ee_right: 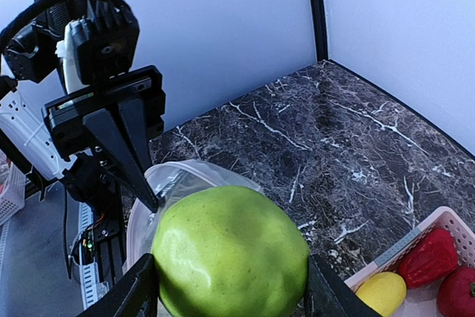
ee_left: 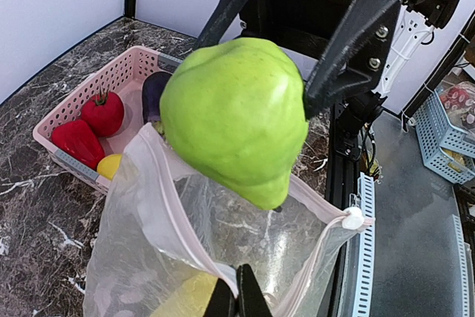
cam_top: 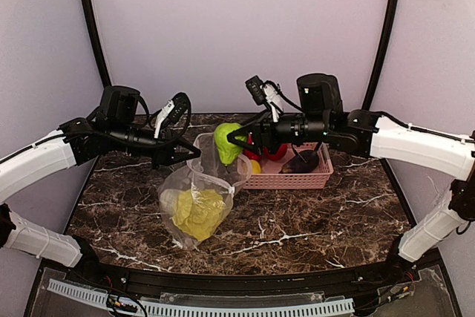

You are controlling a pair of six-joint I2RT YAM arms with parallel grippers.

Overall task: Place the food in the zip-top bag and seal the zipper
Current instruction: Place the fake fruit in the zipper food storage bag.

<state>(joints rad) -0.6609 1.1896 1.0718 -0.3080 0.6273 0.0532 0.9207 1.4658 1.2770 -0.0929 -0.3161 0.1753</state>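
Observation:
My right gripper [cam_top: 236, 139] is shut on a green pear-shaped toy fruit [cam_top: 225, 144] and holds it just above the open mouth of the clear zip-top bag [cam_top: 178, 183]. In the right wrist view the fruit [ee_right: 230, 250] fills the space between my fingers [ee_right: 137, 295]. My left gripper [ee_left: 237, 298] is shut on the bag's near mouth edge and holds it up; it also shows in the top view [cam_top: 185, 155]. The zipper strip [ee_left: 178, 220] runs round the open mouth, with a white slider [ee_left: 351, 219] at its end. The yellow-green cabbage [cam_top: 199, 211] lies inside the bag.
A pink lattice basket [cam_top: 315, 176] stands to the right of the bag. It holds a red pepper [ee_left: 76, 142], a red tomato [ee_left: 102, 113], a yellow piece [ee_left: 110, 165] and a dark purple piece [ee_left: 152, 94]. Walls enclose the marble table [cam_top: 319, 220].

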